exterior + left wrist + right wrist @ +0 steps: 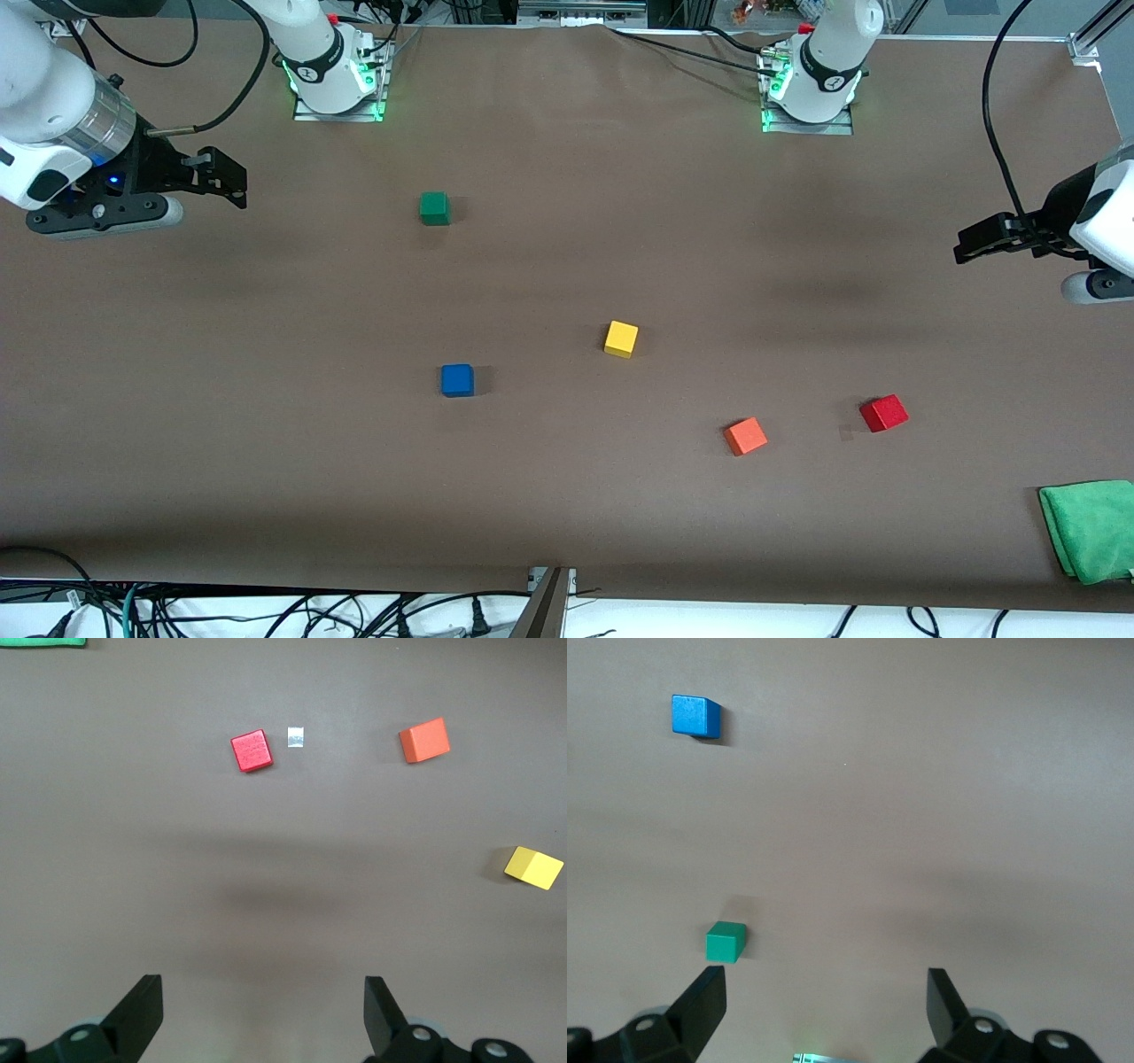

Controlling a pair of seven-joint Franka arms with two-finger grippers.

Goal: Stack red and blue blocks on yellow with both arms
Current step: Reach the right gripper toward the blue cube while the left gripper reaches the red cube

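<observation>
The yellow cube [621, 338] sits near the table's middle and shows in the left wrist view [534, 867]. The blue cube [457, 379] lies beside it toward the right arm's end, a little nearer the front camera; it shows in the right wrist view [695, 716]. The red cube [883, 413] lies toward the left arm's end [252, 750]. My left gripper [970, 244] hangs open and empty over the left arm's end of the table [263, 1014]. My right gripper [221, 182] hangs open and empty over the right arm's end [824, 1010].
An orange cube [745, 436] lies between the yellow and red cubes, nearer the front camera [424, 740]. A dark green cube [433, 207] sits farther back [726, 942]. A folded green cloth [1091, 529] lies at the front corner at the left arm's end.
</observation>
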